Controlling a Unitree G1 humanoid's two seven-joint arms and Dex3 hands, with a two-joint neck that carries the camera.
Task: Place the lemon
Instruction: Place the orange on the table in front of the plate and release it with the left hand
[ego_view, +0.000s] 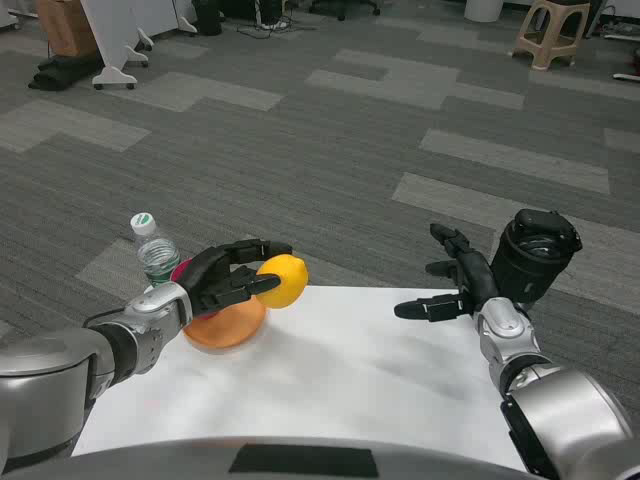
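Left hand (222, 280) fingers (262, 284) wrapped around lemon (283, 280), just above orange bowl (225, 328). Lower slowly before releasing. Right hand (456, 285) spread, empty.

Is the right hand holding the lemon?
No, the lemon is held in the fingers of the left hand, while the right hand hovers open over the white table.
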